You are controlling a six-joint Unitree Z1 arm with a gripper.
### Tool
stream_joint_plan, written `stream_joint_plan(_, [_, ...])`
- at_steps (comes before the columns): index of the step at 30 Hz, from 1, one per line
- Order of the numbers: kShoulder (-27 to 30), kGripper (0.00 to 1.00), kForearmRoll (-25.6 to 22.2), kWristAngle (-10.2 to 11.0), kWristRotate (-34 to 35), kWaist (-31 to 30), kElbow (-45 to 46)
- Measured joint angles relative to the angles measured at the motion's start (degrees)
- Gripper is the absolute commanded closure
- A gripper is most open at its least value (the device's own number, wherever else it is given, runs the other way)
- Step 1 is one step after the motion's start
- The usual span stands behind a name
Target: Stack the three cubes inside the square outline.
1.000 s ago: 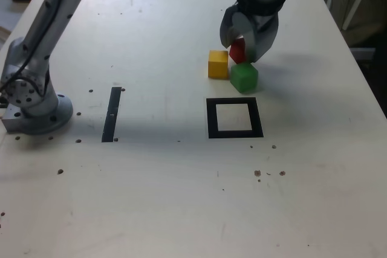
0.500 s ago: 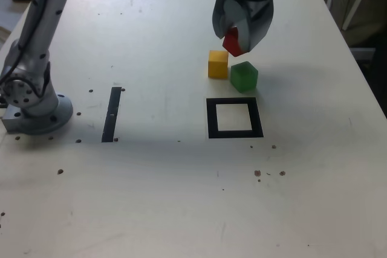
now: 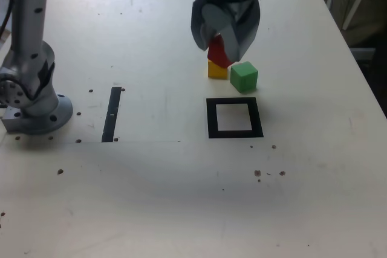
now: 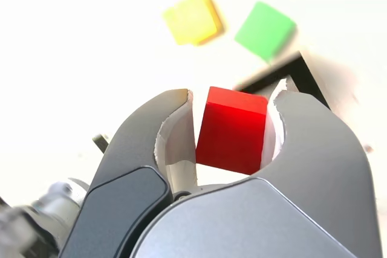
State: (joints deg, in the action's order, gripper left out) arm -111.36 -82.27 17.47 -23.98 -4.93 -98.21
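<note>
Three cubes are in view, one of each colour. The red cube (image 3: 219, 51) is clamped between the two grey fingers (image 3: 213, 25) of the single gripper (image 3: 221, 46), which are closed tight against its opposite sides and hold it clear of the white tabletop (image 3: 151, 197). The wrist view shows the same grip, the red cube (image 4: 232, 129) filling the gap between the fingers (image 4: 302, 131).

The yellow cube (image 3: 216, 70) rests on the tabletop, its far part hidden behind the raised red one in the exterior view. The green cube (image 3: 243, 77) sits just beside it on the exterior view's right; whether the two touch is hard to tell.

One square outline (image 3: 234, 118) of black tape with a white centre lies nearer the camera than the green cube, with nothing inside it. One straight black tape strip (image 3: 112, 113) lies well apart on the exterior view's left, near the arm's base (image 3: 33, 110). The upper arm is cut off by the picture's top edge.
</note>
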Motion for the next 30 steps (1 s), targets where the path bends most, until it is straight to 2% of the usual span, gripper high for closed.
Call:
stream_joint_plan(6, [0.05, 0.62, -0.41, -5.22, 11.51, -3.18, 0.97])
stream_joint_plan(14, [-2.23, 0.62, 1.89, -8.39, 24.96, -3.65, 1.10])
stream_joint_plan(22, [-5.26, 0.62, 4.82, -10.71, 30.60, -3.19, 2.61])
stream_joint_plan(30, [-6.26, 0.62, 6.45, -12.20, 32.11, -2.25, 4.33])
